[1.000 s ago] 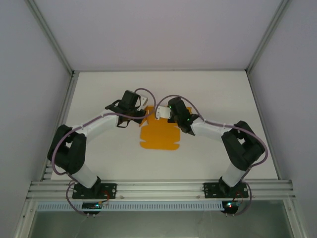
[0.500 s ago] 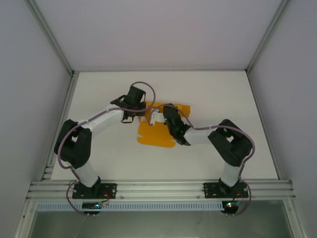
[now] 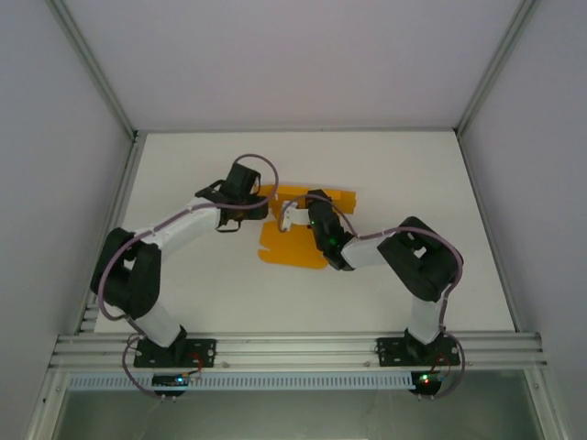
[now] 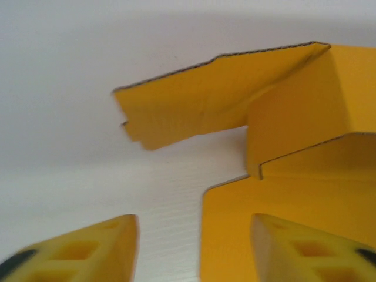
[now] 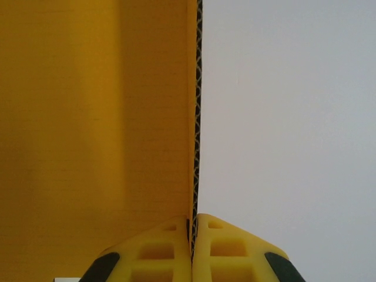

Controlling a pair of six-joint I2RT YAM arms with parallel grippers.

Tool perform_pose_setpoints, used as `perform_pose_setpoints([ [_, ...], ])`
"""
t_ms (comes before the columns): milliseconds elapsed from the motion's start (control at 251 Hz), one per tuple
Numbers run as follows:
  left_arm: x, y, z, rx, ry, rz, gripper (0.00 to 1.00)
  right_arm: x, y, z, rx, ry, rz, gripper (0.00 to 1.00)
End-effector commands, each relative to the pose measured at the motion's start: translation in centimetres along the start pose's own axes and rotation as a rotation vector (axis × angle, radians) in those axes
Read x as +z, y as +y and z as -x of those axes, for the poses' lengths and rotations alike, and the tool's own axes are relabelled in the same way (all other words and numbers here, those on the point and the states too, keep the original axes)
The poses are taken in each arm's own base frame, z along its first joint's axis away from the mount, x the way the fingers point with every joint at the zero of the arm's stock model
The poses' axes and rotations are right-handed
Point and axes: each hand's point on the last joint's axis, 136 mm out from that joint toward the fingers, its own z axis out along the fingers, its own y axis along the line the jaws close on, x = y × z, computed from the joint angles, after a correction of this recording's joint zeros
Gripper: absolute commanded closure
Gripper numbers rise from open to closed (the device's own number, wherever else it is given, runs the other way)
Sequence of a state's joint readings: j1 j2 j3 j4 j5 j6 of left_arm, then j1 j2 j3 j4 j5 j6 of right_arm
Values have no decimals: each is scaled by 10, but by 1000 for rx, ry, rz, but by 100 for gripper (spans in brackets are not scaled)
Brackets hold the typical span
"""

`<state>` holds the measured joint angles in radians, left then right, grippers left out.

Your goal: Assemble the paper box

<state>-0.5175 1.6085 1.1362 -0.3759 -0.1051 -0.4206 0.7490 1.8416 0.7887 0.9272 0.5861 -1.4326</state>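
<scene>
Worktop (image 3: 183,284): white, walled in; paper box (image 3: 289,246) lies mid-surface between the arms.
Left claw (image 4: 194,235): parted, empty, beside a raised flap (image 4: 194,111).
Right claw (image 5: 192,226): pinched on a card edge (image 5: 197,117).
Progress: early, by the look of it; most folds remain.

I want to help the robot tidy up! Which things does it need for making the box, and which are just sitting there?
For the job:
- paper box, partly folded
- right gripper, shut on the box's edge
- left gripper, open, close to the box

Just there:
- white table
- metal frame rail
- grey side wall
</scene>
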Motion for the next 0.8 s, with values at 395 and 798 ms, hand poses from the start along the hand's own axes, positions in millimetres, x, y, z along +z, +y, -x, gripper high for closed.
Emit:
perform_pose_setpoints([
  [395, -8, 98, 82, -207, -130, 29, 0, 23, -9, 9, -44, -92, -94, 100],
  [798, 62, 38, 56, -55, 36, -389, 8, 26, -4, 1, 3, -48, -73, 100],
])
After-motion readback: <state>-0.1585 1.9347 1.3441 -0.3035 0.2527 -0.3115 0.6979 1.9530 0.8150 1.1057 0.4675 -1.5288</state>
